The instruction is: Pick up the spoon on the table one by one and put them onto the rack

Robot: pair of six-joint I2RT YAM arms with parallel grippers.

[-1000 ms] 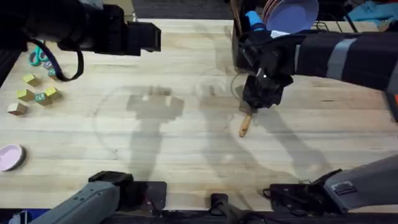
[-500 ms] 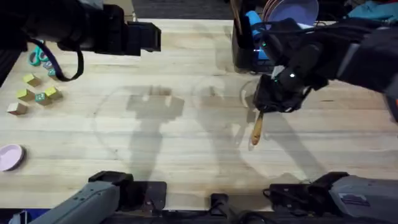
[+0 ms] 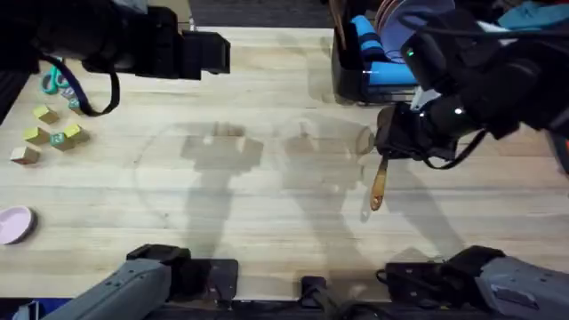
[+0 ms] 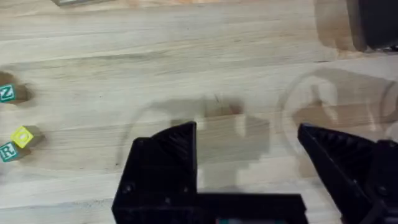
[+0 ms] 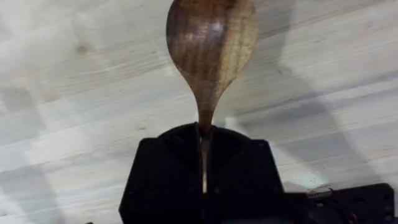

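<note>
We count one spoon [image 3: 378, 185], two grippers, one rack [image 3: 363, 67], several small blocks [image 3: 50, 133] at the table's [image 3: 222, 222] left side, and one pink dish [image 3: 14, 224] at its left edge.

The spoon is in the right gripper [image 3: 388, 153], whose fingers are closed tight on the handle. From overhead it hangs out of the gripper and slants down toward the near edge, clear of the table, its free end well in front of the gripper. In the right wrist view the slim handle [image 5: 204, 134] runs straight up out of the narrow slit between the fingers, and the oval bowl [image 5: 211, 34] stands beyond the fingertips over bare wood. The gripper and spoon are just in front of the rack, near it but not over it.

The rack sits at the table's far edge, right of centre, with something blue [image 3: 378, 53] inside and a lilac plate [image 3: 418, 18] behind it.

The left gripper [image 4: 249, 155] hovers over bare wood with its jaws wide apart, holding nothing; three lettered blocks [image 4: 15, 143] show to one side.
</note>
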